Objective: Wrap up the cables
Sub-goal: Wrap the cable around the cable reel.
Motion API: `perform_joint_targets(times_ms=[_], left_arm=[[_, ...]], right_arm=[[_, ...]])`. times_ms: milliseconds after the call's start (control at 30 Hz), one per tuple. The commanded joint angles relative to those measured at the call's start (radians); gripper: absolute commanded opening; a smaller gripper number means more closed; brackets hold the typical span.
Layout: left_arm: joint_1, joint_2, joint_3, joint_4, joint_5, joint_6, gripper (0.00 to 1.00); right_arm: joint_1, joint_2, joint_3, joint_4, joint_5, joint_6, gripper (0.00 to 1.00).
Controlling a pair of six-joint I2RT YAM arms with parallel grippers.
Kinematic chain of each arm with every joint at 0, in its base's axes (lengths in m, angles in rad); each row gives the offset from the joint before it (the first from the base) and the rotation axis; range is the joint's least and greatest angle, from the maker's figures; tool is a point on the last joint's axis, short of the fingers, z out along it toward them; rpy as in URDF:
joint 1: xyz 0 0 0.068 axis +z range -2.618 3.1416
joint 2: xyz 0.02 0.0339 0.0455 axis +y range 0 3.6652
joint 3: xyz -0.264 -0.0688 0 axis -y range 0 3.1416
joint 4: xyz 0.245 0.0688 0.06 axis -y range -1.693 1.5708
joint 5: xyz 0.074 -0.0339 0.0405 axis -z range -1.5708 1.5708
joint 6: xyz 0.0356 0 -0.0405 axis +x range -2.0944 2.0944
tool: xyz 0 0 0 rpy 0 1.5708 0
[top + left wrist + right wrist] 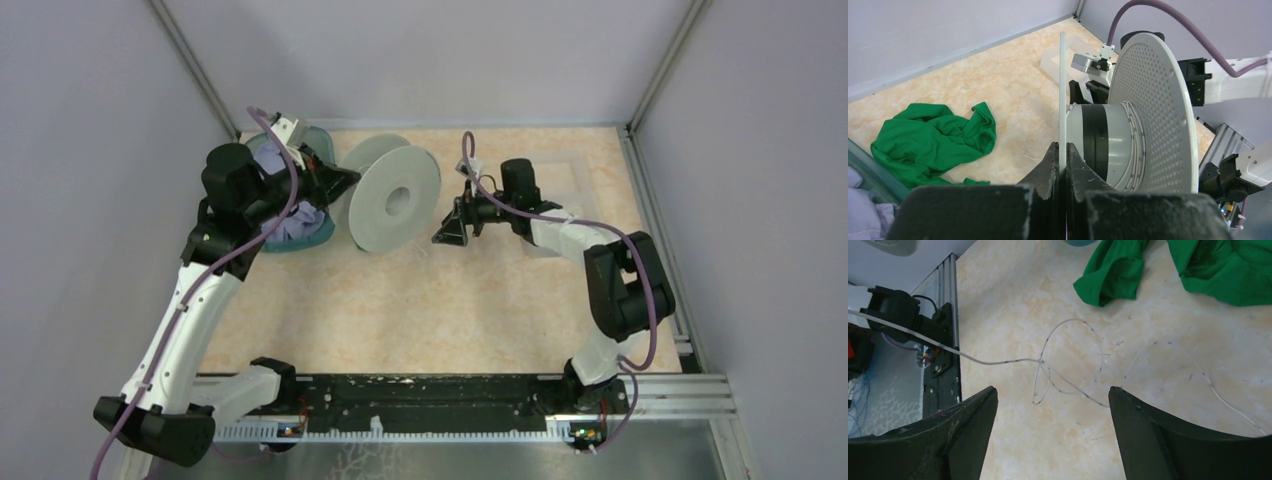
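**A:** Start from the left. What's there?

**B:** A teal bin [310, 238] holding lilac cloth [292, 222], tucked under the left arm's wrist. Just beside it, the left gripper [1062, 146] has its fingers pressed together on the thin rim of the near flange of the pale-grey spool [395, 195]. The spool is held in the air on its side with its flanges upright.

**A:** And on the tabletop [1013, 285] around it?

**B:** A crumpled green cloth [933, 140] lies to the left of the spool in the left wrist view.

**A:** Where's the cable?

**B:** The whitish cable [1068, 360] lies on the table in a few loose, hair-thin loops. It is near the green cloth but apart from it. One strand runs off to the left of the right wrist view, crossing the black rail [943, 370]. I can't make out a dark blue cable.

**A:** The right side?

**B:** The right gripper [1053, 390] hangs over those loops with its fingers spread wide, holding nothing. I can't tell whether the tips touch the wire. Further right, a flat whitish tray [1053, 62] sits under that arm.
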Motion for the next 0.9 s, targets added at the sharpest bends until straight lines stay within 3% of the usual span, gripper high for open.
perform_joint_targets(times_ms=[0,533,733,867], left_arm=[[0.01,-0.009,0.044,0.094,0.05,-0.035,0.0],[0.028,-0.013,0.042,0.105,0.088,-0.067,0.0],[0.037,-0.016,0.033,0.106,0.079,-0.068,0.0],[0.047,-0.023,0.02,0.117,0.081,-0.078,0.0]], right_arm=[[0.003,0.042,0.003,0.104,-0.033,-0.105,0.82],[0.032,0.148,0.059,0.074,-0.105,-0.205,0.76],[0.035,0.157,0.072,0.027,-0.108,-0.224,0.58],[0.034,0.137,0.061,0.021,-0.07,-0.223,0.34]])
